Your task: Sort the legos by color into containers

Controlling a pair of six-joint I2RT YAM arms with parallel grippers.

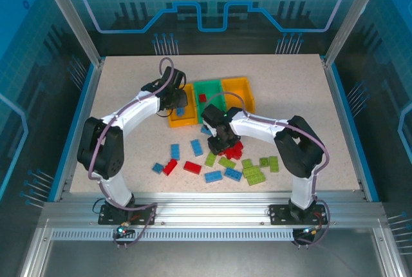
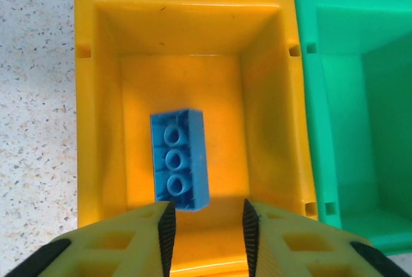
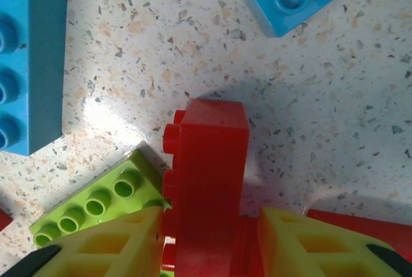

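Speckled desk [image 1: 129,84] strewn with legos [image 1: 232,174]. Left jaws released, empty, over orange bin [image 2: 96,96] containing blue brick [image 2: 179,158]. Right jaws astride red brick [image 3: 209,180], long axis running ahead between them; clamped or not, cannot tell.

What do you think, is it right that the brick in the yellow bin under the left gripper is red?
No. The brick in the yellow bin under the left gripper is blue, not red; the left wrist view shows it.

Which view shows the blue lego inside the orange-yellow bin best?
Left wrist: the blue lego is seen underside up, unobstructed, in the orange-yellow bin. In top external it is a small blue patch.
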